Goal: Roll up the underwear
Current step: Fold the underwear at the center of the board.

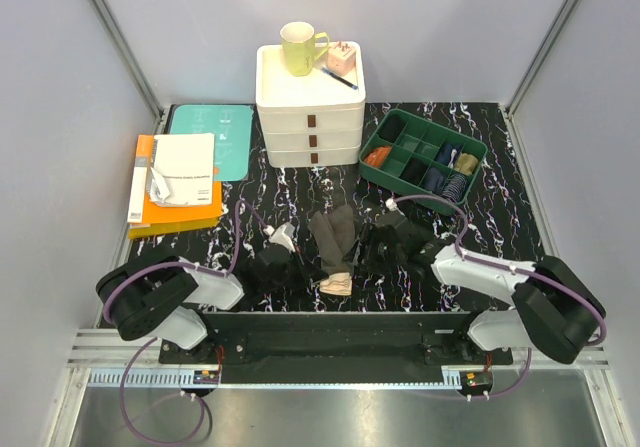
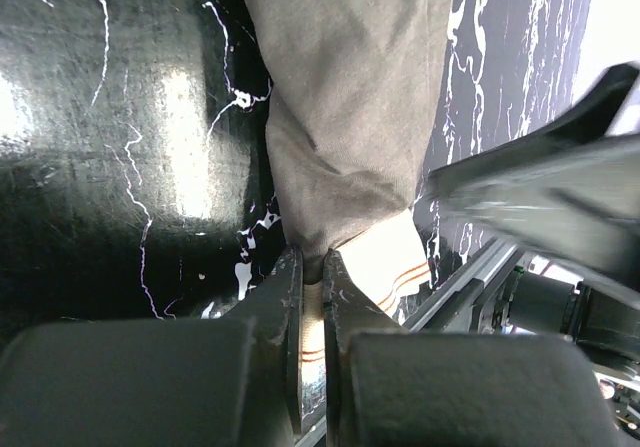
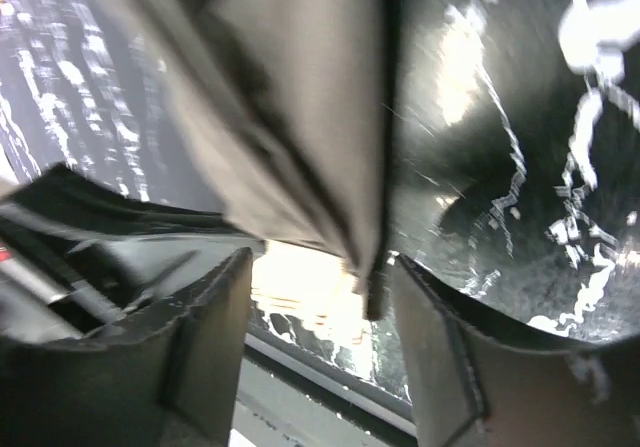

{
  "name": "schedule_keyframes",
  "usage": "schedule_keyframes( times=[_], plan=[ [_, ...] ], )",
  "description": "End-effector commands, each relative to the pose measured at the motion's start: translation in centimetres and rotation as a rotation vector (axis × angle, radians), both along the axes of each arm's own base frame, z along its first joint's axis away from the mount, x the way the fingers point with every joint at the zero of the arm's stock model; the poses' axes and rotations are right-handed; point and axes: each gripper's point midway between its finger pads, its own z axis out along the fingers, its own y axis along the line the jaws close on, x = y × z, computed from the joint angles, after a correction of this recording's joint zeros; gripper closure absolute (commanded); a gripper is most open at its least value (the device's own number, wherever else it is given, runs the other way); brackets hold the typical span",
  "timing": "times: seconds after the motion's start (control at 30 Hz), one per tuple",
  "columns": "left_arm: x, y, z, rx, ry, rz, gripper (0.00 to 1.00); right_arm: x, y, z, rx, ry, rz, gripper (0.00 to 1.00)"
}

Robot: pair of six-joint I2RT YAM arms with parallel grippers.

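Note:
The dark olive-brown underwear (image 1: 335,239) lies as a narrow folded strip at the table's near middle, its beige waistband (image 1: 337,285) toward the arms. My left gripper (image 1: 300,267) is at its left; in the left wrist view the gripper (image 2: 312,302) is shut on the waistband (image 2: 390,262), with the olive cloth (image 2: 350,97) stretching away. My right gripper (image 1: 372,252) is at the strip's right side. In the right wrist view the gripper (image 3: 320,342) is open, straddling the cloth's (image 3: 290,97) waistband end (image 3: 310,287). The black underwear is not in view.
A white drawer unit (image 1: 310,117) stands at the back with a yellow-green mug (image 1: 298,47) on top. A green divided tray (image 1: 470,145) with sock bundles sits back right. Books and papers (image 1: 178,182) lie at left. The table's metal front rail (image 1: 340,322) is close in front of the waistband.

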Motion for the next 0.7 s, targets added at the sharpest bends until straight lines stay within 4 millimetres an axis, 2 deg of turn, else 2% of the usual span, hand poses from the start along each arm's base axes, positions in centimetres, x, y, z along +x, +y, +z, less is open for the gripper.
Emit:
schedule_keyframes(
  times=[0.0, 0.07, 0.1, 0.13, 0.17, 0.2, 0.23, 0.27, 0.3, 0.33, 0.4, 0.43, 0.53, 0.67],
  plan=[
    [-1.0, 0.8, -1.6, 0.066, -0.001, -0.042, 1.0, 3.7, 0.4, 5.5, -0.074, -0.243, 0.085, 0.33],
    [-0.9, 0.8, -1.6, 0.068, -0.001, -0.04, 1.0, 5.2, 0.7, 5.5, -0.113, -0.276, 0.124, 0.3],
    [-1.0, 0.8, -1.7, 0.069, 0.0, -0.04, 1.0, 6.4, 1.5, 6.8, -0.101, -0.307, 0.135, 0.3],
    [-1.0, 0.9, -1.8, 0.07, 0.001, -0.04, 1.0, 7.0, 1.9, 6.0, -0.123, -0.295, 0.155, 0.29],
    [-1.0, 0.9, -1.8, 0.069, 0.003, -0.039, 1.0, 7.7, 2.2, 6.1, -0.143, -0.319, 0.182, 0.27],
    [-1.0, 0.9, -1.7, 0.069, 0.003, -0.039, 1.0, 8.8, 3.0, 7.2, -0.133, -0.349, 0.191, 0.26],
    [-1.1, 0.9, -1.7, 0.067, 0.003, -0.041, 1.0, 9.3, 3.5, 6.1, -0.16, -0.342, 0.224, 0.25],
    [-1.0, 0.9, -1.7, 0.071, 0.003, -0.04, 1.0, 10.1, 4.3, 6.9, -0.151, -0.363, 0.234, 0.25],
    [-1.0, 0.9, -1.7, 0.072, 0.002, -0.037, 1.0, 10.5, 4.7, 6.8, -0.154, -0.366, 0.243, 0.25],
    [-1.0, 0.9, -1.7, 0.071, 0.002, -0.04, 1.0, 10.8, 4.9, 5.7, -0.177, -0.357, 0.267, 0.25],
    [-1.0, 1.0, -1.7, 0.074, 0.001, -0.037, 1.0, 11.7, 5.7, 5.8, -0.181, -0.372, 0.284, 0.25],
    [-1.0, 0.9, -1.7, 0.074, 0.001, -0.038, 1.0, 11.8, 5.8, 4.7, -0.202, -0.363, 0.307, 0.25],
    [-1.0, 1.0, -1.7, 0.077, 0.001, -0.034, 1.0, 12.4, 6.3, 4.0, -0.217, -0.374, 0.343, 0.25],
    [-0.9, 1.0, -1.7, 0.078, 0.001, -0.032, 1.0, 12.6, 7.5, 4.0, -0.179, -0.399, 0.387, 0.25]
  ],
)
